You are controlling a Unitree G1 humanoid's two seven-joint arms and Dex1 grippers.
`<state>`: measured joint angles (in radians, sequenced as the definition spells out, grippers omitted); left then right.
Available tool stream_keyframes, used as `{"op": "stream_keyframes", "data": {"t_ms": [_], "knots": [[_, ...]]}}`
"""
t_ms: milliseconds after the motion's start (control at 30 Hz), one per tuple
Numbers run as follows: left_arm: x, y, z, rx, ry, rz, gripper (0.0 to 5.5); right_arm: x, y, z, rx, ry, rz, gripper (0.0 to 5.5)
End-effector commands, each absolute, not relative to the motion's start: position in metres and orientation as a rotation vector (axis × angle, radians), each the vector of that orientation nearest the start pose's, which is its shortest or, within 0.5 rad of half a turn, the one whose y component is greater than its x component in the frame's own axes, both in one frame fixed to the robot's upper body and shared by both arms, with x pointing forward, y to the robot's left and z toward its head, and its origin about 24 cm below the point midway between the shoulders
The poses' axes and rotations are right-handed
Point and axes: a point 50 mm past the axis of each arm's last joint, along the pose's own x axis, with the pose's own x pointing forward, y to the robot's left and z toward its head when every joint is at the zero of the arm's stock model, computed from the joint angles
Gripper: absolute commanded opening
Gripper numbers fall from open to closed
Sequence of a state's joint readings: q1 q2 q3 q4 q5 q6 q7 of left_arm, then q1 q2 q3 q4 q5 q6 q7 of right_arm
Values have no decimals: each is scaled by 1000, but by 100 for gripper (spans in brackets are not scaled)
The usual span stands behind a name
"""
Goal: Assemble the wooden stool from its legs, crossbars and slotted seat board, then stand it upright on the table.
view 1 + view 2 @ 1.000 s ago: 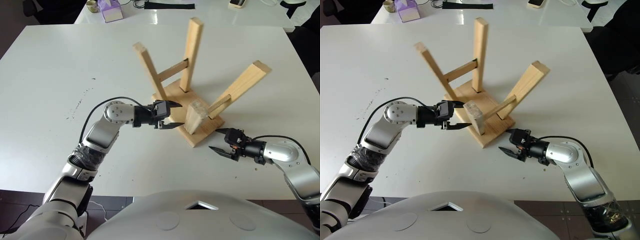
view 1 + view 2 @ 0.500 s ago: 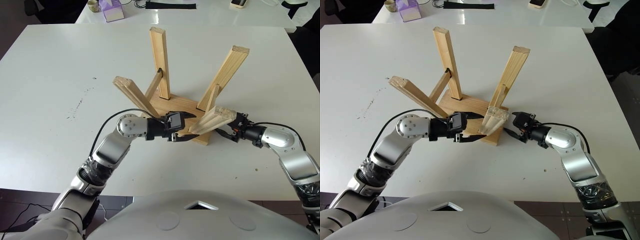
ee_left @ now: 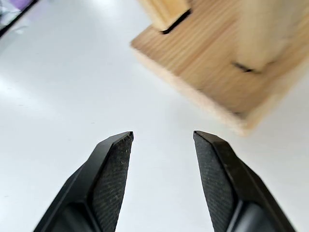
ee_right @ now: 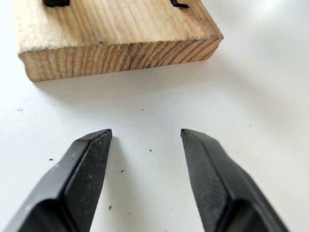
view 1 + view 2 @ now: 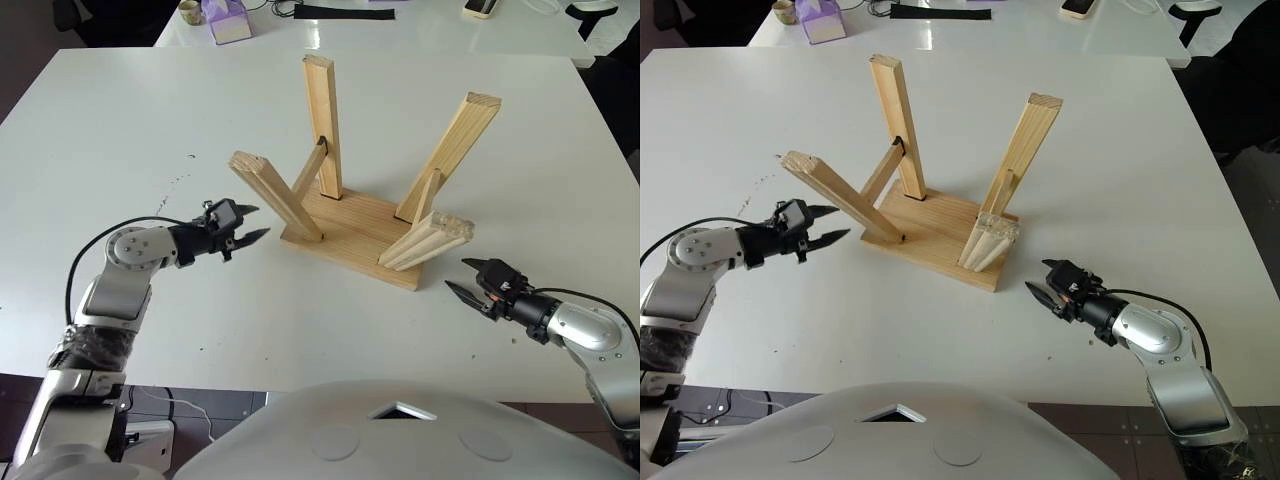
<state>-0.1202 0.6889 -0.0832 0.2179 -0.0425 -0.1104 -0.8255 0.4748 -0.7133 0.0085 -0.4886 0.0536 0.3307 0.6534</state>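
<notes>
Nearest the robot, both grippers have backed off. Half a second ago they were in against the near edge of the seat board; now the left gripper [image 5: 254, 221] hangs over bare table [image 5: 120, 120] just off the stool's left side, and the right gripper [image 5: 460, 275] sits low near the front right corner, apart from the wood. Each has its fingers spread, with nothing between them.

The stool [image 5: 355, 200] itself has not shifted since then. It rests upside down mid-table with the slotted seat board [image 5: 350, 238] flat on the surface. All four legs are in their slots: the two near ones [image 5: 272, 192] [image 5: 425, 240] lean outward and the two far ones [image 5: 322, 120] [image 5: 458, 155] rise steeper. A crossbar [image 5: 308, 176] links the left pair and another [image 5: 430, 190] the right pair.

So assembly looks done and the release reads as deliberate — what is left is turning it over onto its legs. The splayed near legs suggest loose joints that could slip during the flip.

Beyond, a tissue box [image 5: 224, 20] and a cup [image 5: 186, 12] sit on another table.
</notes>
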Motion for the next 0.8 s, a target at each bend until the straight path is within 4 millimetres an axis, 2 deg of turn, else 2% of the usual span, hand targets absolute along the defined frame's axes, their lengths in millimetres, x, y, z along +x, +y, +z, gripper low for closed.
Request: {"op": "stream_keyframes", "data": {"t_ms": [33,167,233,367,433,533,633,733,800], "knots": [[270,244,38,719,242,-768,233,149,-216,40,-524,583,772,268],[261,238,21,815,253,-858,233,153,-208,36,-547,580,826,268],[247,233,10,800,286,-951,233,151,-200,38,-532,573,857,268],[214,203,-4,696,286,-1117,233,143,-194,35,-517,586,885,268],[196,189,-5,634,281,-1179,233,142,-192,35,-517,589,896,268],[182,182,1,563,289,-1187,233,141,-188,40,-499,574,918,268],[178,183,12,508,290,-1148,233,143,-188,49,-479,552,915,268],[180,185,38,403,265,-1082,233,138,-187,65,-459,526,943,268],[169,184,58,333,255,-1135,233,130,-187,81,-419,506,958,268]]}}
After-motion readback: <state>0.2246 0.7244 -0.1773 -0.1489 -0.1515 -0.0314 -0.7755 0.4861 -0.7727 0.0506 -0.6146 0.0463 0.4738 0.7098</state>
